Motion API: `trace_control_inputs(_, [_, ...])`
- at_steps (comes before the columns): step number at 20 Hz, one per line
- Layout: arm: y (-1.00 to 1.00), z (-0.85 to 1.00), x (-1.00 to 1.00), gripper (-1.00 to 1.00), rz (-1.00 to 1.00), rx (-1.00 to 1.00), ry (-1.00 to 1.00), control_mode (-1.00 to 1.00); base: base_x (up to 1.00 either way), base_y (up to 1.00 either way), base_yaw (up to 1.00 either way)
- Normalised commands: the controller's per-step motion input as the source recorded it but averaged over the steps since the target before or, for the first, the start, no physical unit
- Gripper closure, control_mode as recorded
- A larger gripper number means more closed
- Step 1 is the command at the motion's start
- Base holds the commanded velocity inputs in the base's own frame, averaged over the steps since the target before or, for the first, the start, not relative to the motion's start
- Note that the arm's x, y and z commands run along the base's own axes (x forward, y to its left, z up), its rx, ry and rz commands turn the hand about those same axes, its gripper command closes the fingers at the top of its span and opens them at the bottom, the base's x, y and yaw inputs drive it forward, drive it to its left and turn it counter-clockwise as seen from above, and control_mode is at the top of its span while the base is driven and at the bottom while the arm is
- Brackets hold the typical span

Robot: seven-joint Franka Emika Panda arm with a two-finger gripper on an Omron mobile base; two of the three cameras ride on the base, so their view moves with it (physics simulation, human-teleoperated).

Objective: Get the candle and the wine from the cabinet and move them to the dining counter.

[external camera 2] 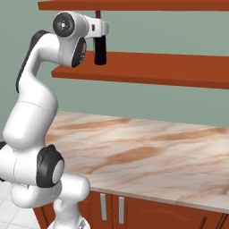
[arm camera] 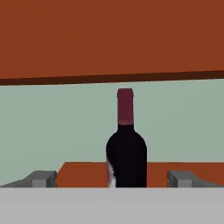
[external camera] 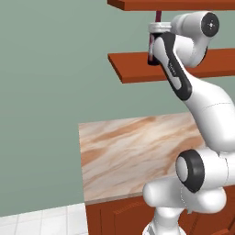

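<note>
Dark, nearly black glass makes up the wine bottle (arm camera: 126, 153), round-shouldered with a slim neck under a maroon-red capsule. A sliver of pale label curves around its left side in the hand view; no writing on it can be read. The bottle stands upright on the lower plank of the cabinet (external camera 2: 147, 69), a set of flat reddish-brown wooden shelves fixed to a plain grey-green wall (external camera: 50, 92), with the upper plank passing just over the top of the bottle.

The gripper (arm camera: 114, 178) is level with the bottle's body and faces it. Its two grey fingertips (arm camera: 40, 178) stand wide apart, one on each side of the bottle with clear gaps between them and the glass, so it is open and holds nothing. From the right base view the hand (external camera 2: 97, 29) sits just in front of the bottle's neck.

Below the shelves runs a counter (external camera 2: 147, 152) with a smooth beige-brown marbled top, and under it red-brown doors with slim silver handles (external camera 2: 103, 206).
</note>
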Motion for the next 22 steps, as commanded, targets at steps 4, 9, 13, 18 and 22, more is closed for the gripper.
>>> trace_control_inputs(4, [0.0,0.0,0.25,-1.0,0.0,0.0,0.0,-1.0,0.0,0.0,0.0])
trace_control_inputs(9, [0.0,0.0,0.03,-1.0,0.0,0.0,-0.05,-1.0,0.0,0.0,0.0])
trace_control_inputs(13, [0.0,0.0,0.0,-1.0,0.0,0.0,-0.14,-1.0,0.0,0.0,0.0])
trace_control_inputs(18, [0.0,0.0,0.02,-1.0,0.0,0.0,-0.08,-1.0,0.0,0.0,0.0])
trace_control_inputs(22, [0.0,0.0,0.16,-1.0,0.0,0.0,0.0,-1.0,0.0,0.0,0.0])
